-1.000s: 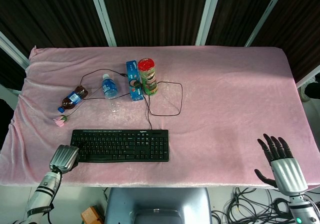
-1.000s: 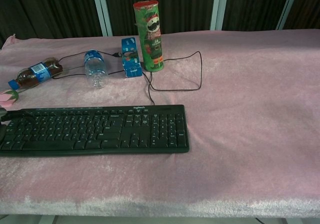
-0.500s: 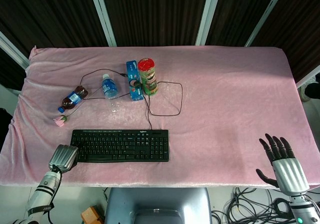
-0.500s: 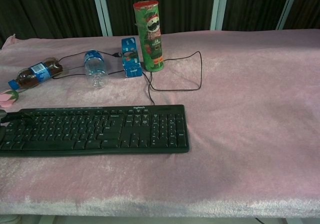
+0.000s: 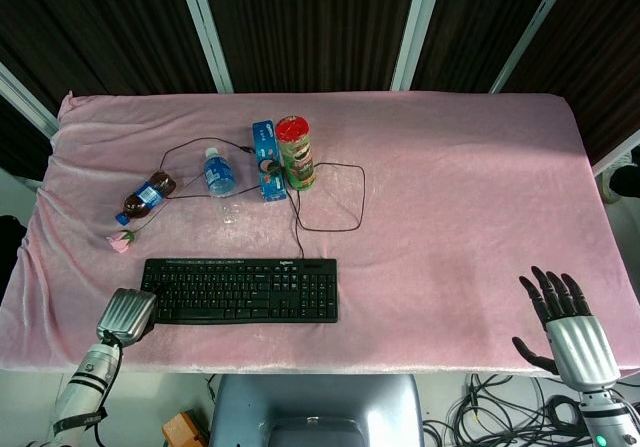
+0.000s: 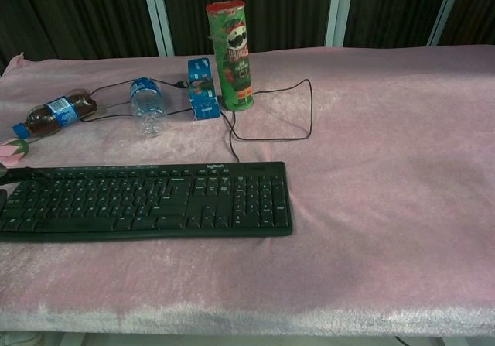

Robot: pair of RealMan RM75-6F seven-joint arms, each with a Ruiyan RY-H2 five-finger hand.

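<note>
Black Logitech keyboard [image 5: 240, 290] lies at eight o'clock on the pink cloth [image 5: 470, 187]. Left hand [image 5: 126, 315] touches its left end, grip unclear. Right hand [image 5: 562, 325] hangs spread and empty at four o'clock. Green Pringles can [image 5: 296, 152] stands upright at twelve.
</note>
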